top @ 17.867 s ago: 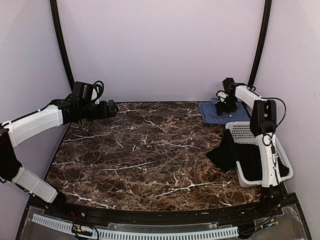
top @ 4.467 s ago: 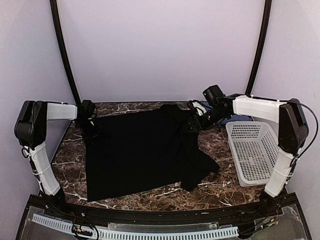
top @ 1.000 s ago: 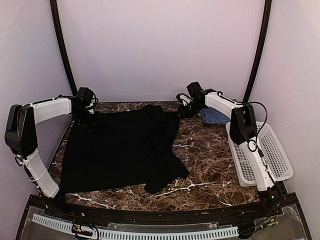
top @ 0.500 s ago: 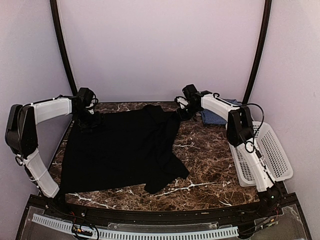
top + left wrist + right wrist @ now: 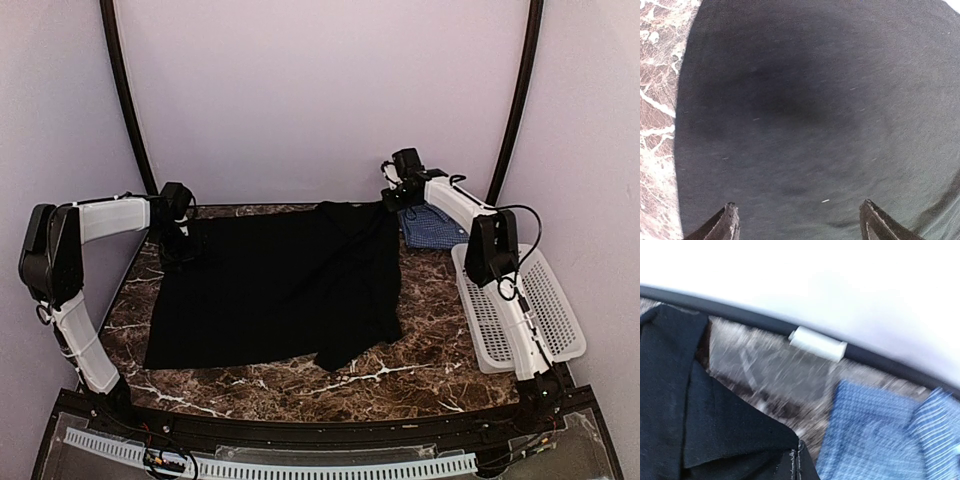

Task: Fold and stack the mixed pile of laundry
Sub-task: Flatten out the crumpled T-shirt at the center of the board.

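Observation:
The black garment (image 5: 280,285) lies spread over the marble table (image 5: 440,340), and fills most of the left wrist view as the black garment (image 5: 805,110). My left gripper (image 5: 182,250) stands open over its back left corner, fingertips (image 5: 726,224) wide apart with flat cloth between them. My right gripper (image 5: 392,200) is at the back right corner, shut on the black garment's (image 5: 715,430) edge, with the cloth pinched at the right gripper (image 5: 798,462). The blue-and-white check shirt (image 5: 432,228) lies folded just right of it, close beside the jaws as the shirt (image 5: 880,435).
A white perforated basket (image 5: 525,310) stands at the table's right edge beside the right arm. A black rail with a white clip (image 5: 817,343) runs along the back edge under the wall. Bare marble (image 5: 655,100) shows left of the garment.
My right gripper has shut on the garment's back right corner and drawn it right and back, spreading the cloth toward the check shirt. The left gripper stays open at the back left corner.

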`<state>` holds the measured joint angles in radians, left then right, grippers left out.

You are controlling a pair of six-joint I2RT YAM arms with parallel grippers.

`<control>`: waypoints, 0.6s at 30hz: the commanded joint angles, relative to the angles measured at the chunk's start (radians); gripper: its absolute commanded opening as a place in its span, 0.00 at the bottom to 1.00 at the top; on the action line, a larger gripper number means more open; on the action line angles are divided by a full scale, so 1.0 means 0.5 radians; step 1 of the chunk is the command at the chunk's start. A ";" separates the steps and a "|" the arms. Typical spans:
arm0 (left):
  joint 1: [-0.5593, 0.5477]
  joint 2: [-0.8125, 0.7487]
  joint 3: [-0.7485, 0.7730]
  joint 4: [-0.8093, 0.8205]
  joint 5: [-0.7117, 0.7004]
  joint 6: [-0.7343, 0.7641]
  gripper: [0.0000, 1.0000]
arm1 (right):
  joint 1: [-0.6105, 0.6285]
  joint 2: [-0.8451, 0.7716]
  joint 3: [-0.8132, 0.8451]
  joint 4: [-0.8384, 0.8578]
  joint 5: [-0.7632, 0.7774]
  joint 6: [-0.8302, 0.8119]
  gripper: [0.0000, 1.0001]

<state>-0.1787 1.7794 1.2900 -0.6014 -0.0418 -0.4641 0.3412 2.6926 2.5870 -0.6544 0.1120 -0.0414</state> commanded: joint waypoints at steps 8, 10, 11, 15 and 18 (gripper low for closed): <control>0.011 -0.121 -0.031 0.015 0.112 -0.007 0.83 | 0.023 -0.231 -0.062 0.132 0.234 -0.162 0.56; 0.009 -0.173 -0.066 0.048 0.192 -0.004 0.83 | 0.025 -0.461 -0.293 0.049 0.103 -0.052 0.54; 0.003 -0.206 -0.079 0.053 0.208 -0.003 0.83 | 0.026 -0.577 -0.441 0.011 -0.010 0.005 0.52; -0.029 -0.283 -0.172 0.044 0.242 0.003 0.83 | 0.064 -1.118 -1.158 0.064 -0.466 0.214 0.47; -0.063 -0.337 -0.278 -0.007 0.238 -0.042 0.79 | 0.140 -1.377 -1.594 0.111 -0.659 0.308 0.44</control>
<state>-0.1879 1.6772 1.2144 -0.5755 0.0513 -0.4667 0.3584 2.1761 1.9816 -0.6338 -0.0086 0.0055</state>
